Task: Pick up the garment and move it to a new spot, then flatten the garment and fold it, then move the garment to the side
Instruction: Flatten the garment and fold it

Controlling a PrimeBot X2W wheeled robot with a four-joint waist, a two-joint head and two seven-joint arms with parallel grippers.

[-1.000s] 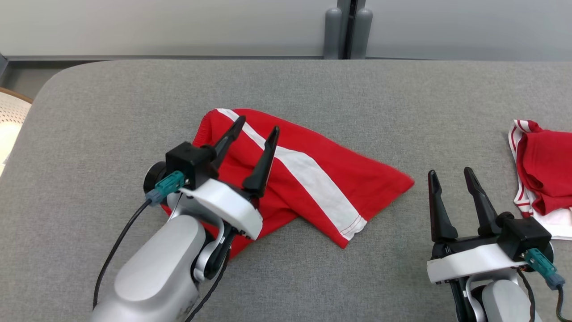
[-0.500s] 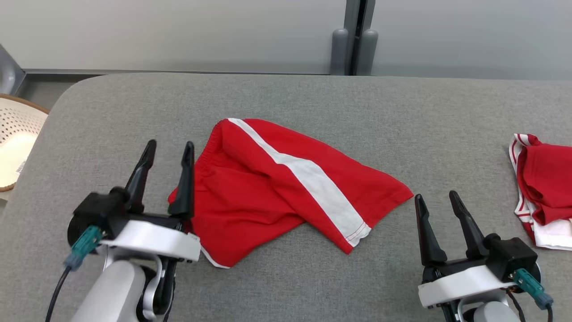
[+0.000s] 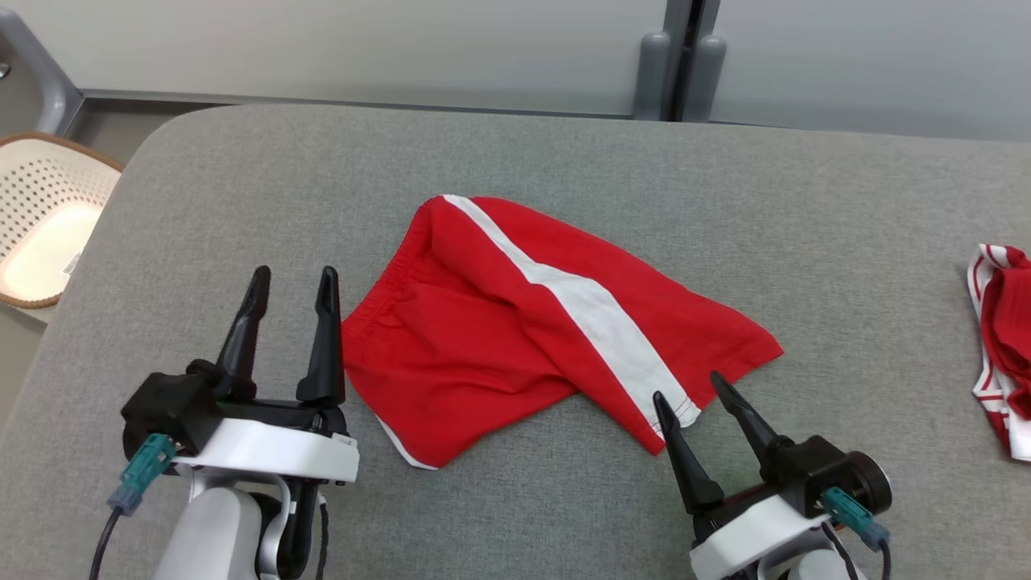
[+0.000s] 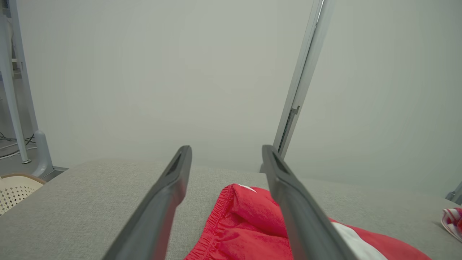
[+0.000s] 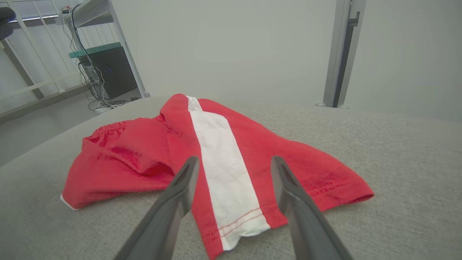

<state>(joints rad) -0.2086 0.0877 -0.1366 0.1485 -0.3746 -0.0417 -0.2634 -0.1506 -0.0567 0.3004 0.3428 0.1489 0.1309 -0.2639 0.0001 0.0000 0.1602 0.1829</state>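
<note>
Garment (image 3: pixel 483 354) sits mid-desk (image 3: pixel 564 153). Red shorts, bunched not flat: one leg lapped over the rest, white stripe (image 3: pixel 592 314) running from 11 o'clock down to 5 o'clock. Left gripper (image 3: pixel 293 278) is parked just beside the waistband (image 3: pixel 385 282) at the garment's 9 o'clock, fingers spread wide, nothing between them, pointing to 12. Right gripper (image 3: pixel 687 388) is at the garment's 5 o'clock, also spread and empty, angled toward 11 so the stripe end of the leg hem (image 5: pixel 234 220) falls between its fingers in the right wrist view; can't tell if the tips touch cloth. My read: they're staged on opposite ends, elastic end and hem end, so one pinch each lets them pull the cloth taut along its length. Looks like the flatten step, fold not started. The hem is thin and lies flush on a soft cover, so the right one probably has to come in low to catch it. Second red-and-white cloth (image 3: pixel 999 338) is well apart at 3 o'clock, basket (image 3: pixel 40 217) off the desk edge at 9–10 o'clock; neither in the way.
</note>
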